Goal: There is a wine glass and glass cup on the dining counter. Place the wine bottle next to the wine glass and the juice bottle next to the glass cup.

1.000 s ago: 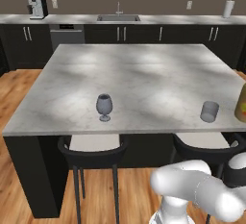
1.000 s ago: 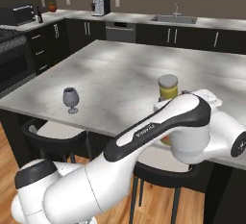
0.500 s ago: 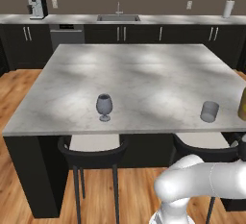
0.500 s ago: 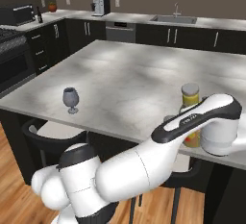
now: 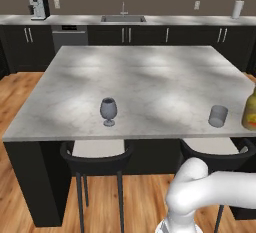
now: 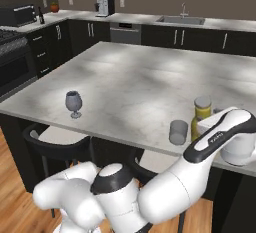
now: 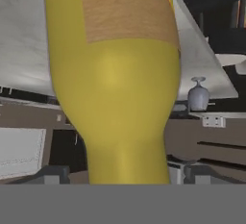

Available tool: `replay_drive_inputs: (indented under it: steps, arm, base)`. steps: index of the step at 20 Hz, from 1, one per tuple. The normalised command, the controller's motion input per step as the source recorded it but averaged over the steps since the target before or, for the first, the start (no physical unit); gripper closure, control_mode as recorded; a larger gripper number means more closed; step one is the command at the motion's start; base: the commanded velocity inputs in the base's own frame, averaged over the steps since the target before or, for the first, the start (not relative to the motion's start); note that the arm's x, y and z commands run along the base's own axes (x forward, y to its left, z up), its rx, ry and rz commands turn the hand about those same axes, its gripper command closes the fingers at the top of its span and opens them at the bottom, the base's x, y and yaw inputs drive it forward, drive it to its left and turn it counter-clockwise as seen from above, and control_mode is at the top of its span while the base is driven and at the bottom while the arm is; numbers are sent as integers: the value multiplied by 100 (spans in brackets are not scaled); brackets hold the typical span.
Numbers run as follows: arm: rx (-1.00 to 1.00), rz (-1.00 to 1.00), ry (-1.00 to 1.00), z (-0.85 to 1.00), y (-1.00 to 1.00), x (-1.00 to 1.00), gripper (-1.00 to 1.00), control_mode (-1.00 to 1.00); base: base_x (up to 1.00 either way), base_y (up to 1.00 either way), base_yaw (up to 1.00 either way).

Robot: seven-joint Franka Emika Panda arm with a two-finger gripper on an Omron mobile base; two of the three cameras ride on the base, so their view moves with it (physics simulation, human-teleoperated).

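One squat yellow-orange juice bottle stands at the short clear glass cup's three o'clock, seemingly deliberately paired; whether the gripper grips it, I cannot tell.

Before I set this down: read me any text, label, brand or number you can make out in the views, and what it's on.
None can be read.
juice bottle label: a plain tan patch with a red and green edge in the hand view, no letters legible.
Robot forearm in the right base view: a small dark marking, too small to read.
Coffee machine on the wall counter: no legible marking.
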Motion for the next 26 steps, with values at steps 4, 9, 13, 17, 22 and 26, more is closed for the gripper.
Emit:
replay_drive_inputs:
  steps: [4,9,13,17,22,26]
  arm:
    - [0,0,0,-49,-13,51,100,-100]
    - [0,0,0,-45,-32,46,100,-100]
    - [0,0,0,-32,-39,47,100,-100]
    - [0,0,0,-42,-24,42,100,-100]
    - [0,2,-5,-45,-6,8,100,-100]
    - [-6,7,-17,-41,4,-44,100,-100]
  base:
    - [0,0,0]
    - [0,0,0]
    - [0,0,0]
    - [0,0,0]
    - [0,0,0]
    - [0,0,0]
